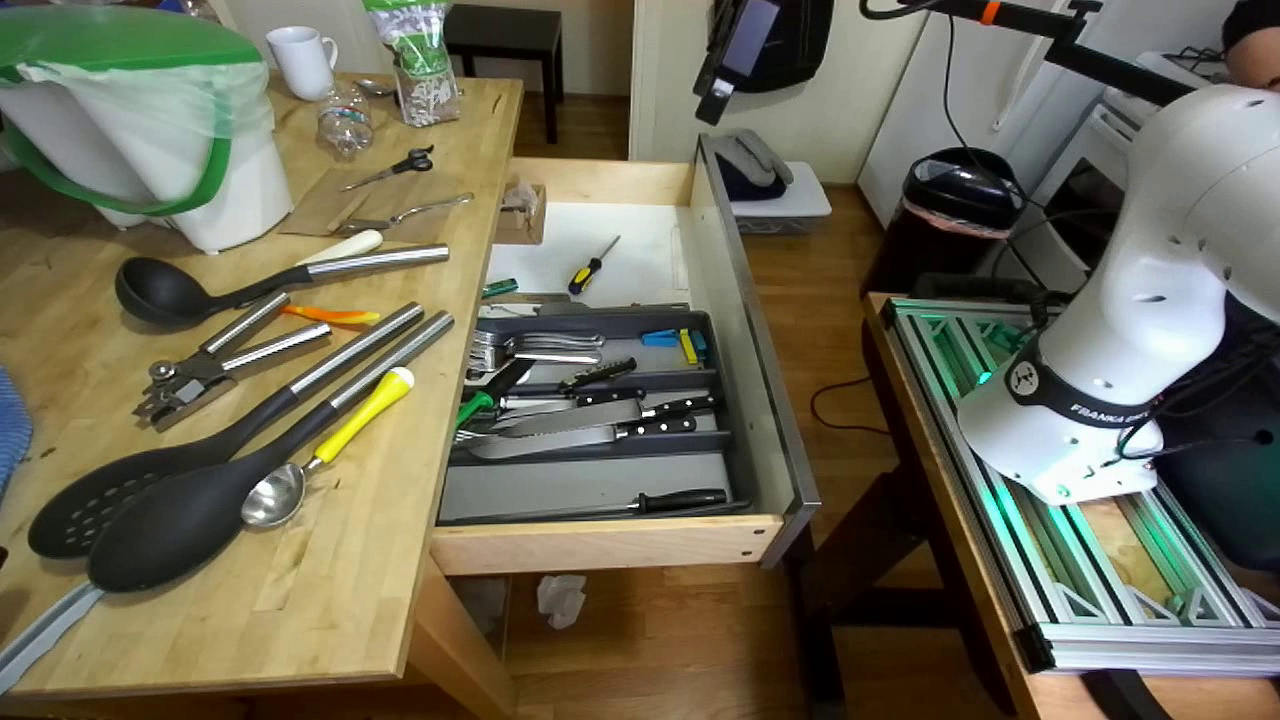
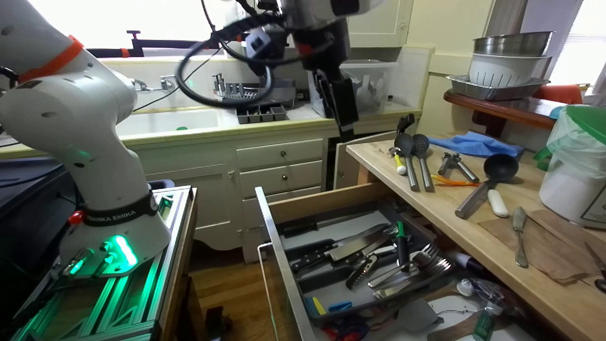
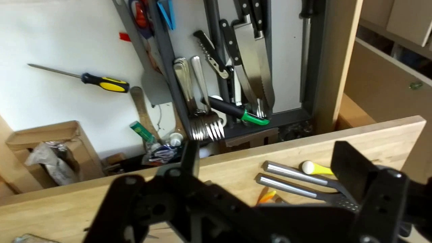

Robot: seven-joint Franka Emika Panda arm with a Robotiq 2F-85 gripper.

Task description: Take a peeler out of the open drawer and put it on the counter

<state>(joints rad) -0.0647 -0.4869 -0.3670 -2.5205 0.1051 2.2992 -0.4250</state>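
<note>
The peeler, with a black handle and green head, lies in the open drawer across the grey tray beside the forks. It shows in the wrist view (image 3: pixel 233 110) and in both exterior views (image 1: pixel 500 385) (image 2: pixel 402 248). The pale-wood drawer (image 1: pixel 600 545) is pulled out between the counter and the robot; it also shows in the wrist view (image 3: pixel 344 67). The light-wood counter (image 1: pixel 350 600) stands beside it, its edge crossing the wrist view (image 3: pixel 233 168). My gripper (image 3: pixel 266 148) is open and empty, fingers wide apart. In an exterior view my gripper (image 2: pixel 344 124) hangs above the drawer, apart from everything.
Knives (image 3: pixel 248 50), forks (image 3: pixel 206 128) and a corkscrew (image 3: pixel 211 54) share the tray. A screwdriver (image 3: pixel 104 82) lies in the drawer. The counter holds a ladle (image 1: pixel 180 290), a slotted spoon (image 1: pixel 130 490), a yellow scoop (image 1: pixel 360 415), a can opener (image 1: pixel 190 380) and a white bin (image 1: pixel 230 190).
</note>
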